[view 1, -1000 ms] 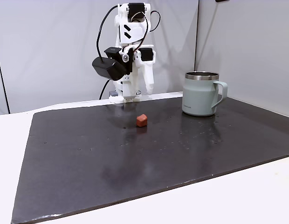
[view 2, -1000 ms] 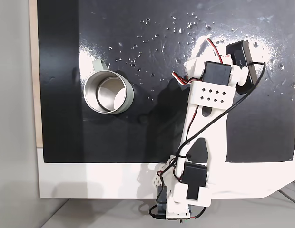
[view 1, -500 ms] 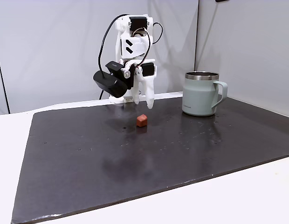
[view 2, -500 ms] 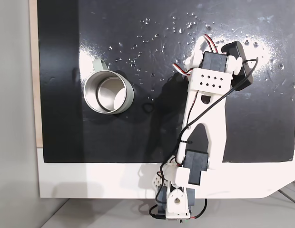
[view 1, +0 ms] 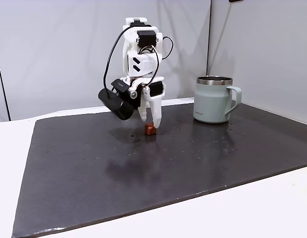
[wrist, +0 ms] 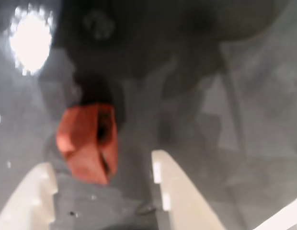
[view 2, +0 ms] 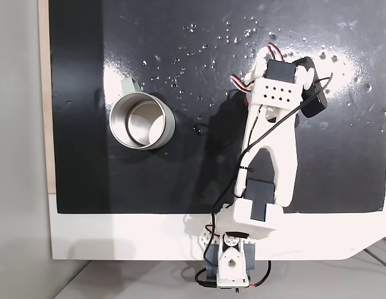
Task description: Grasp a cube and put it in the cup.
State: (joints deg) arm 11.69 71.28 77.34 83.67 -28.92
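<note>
Cube [wrist: 87, 142], red-orange, resting on dark glossy mat [view 1: 193, 158], just ahead of the gap between two white fingers [wrist: 173, 191] in the blurred wrist view. Gripper [wrist: 104, 173] spread apart, holding nothing, lowered over cube [view 1: 151, 129] in a fixed view. Cup [view 1: 213, 99], pale grey-green mug, upright and well apart to the right there; steel interior of cup [view 2: 142, 123] visible from above.

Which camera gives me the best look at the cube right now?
The wrist view: the cube looms large, though blurred, between the open hand's fingers. The side fixed view shows it small, partly behind a finger.
</note>
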